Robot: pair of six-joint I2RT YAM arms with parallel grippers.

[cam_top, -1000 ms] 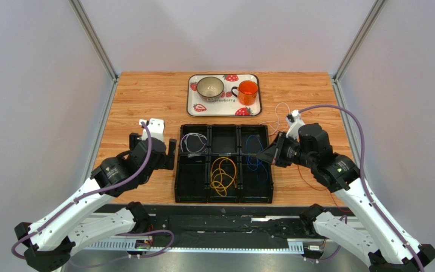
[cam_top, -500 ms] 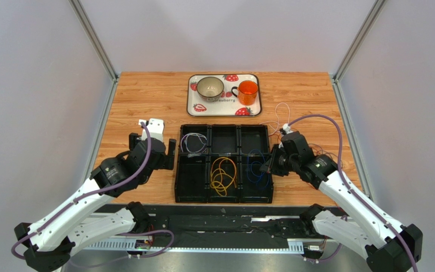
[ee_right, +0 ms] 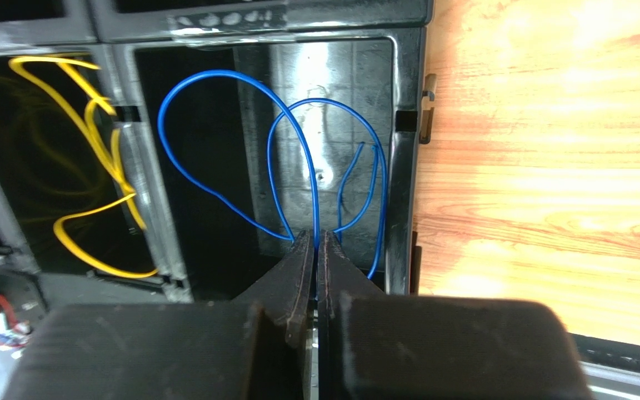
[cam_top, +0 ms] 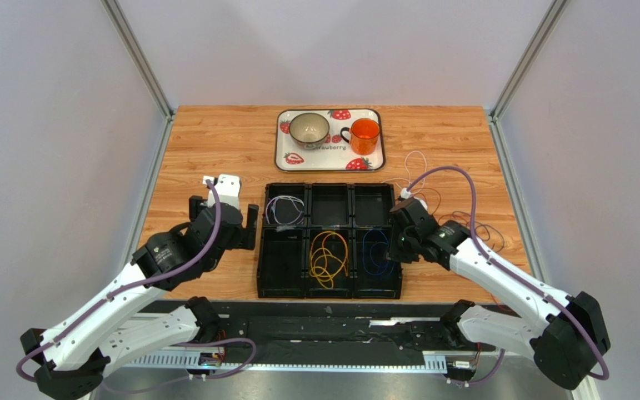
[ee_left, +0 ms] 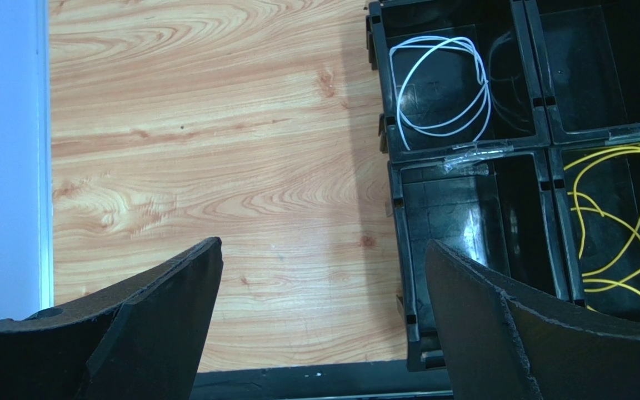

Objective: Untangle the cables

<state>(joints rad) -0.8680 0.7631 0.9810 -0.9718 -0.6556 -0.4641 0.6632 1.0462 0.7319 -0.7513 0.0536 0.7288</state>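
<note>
My right arm has swung in towards the near edge, carrying the blue cable [ee_right: 215,73] from across the right-hand column of the black tray [cam_top: 261,250] down into its near right compartment. The left arm has not shifted.

The right hand [ee_right: 315,242] is pressed together, pinching the blue cable where its loops meet. Those loops hang inside that compartment, just beside the tray's outer wall.

The left hand [ee_left: 323,250] is spread wide and holds nothing, hovering over bare tabletop [cam_top: 215,142] just left of the tray.

Three colours look sorted to me. The white cable [ee_left: 440,38] lies coiled alone in the far left compartment, and the yellow cable [cam_top: 327,257] lies in the near middle one. Blue is nearly placed but not yet let go.

What I judge is left sits on the tabletop to the right of the tray. There is a pale loop [cam_top: 419,160] near the far corner and thin dark reddish strands [cam_top: 486,229] behind my right arm. I cannot tell from here whether those are crossed over each other. The other three compartments show no cable.
</note>
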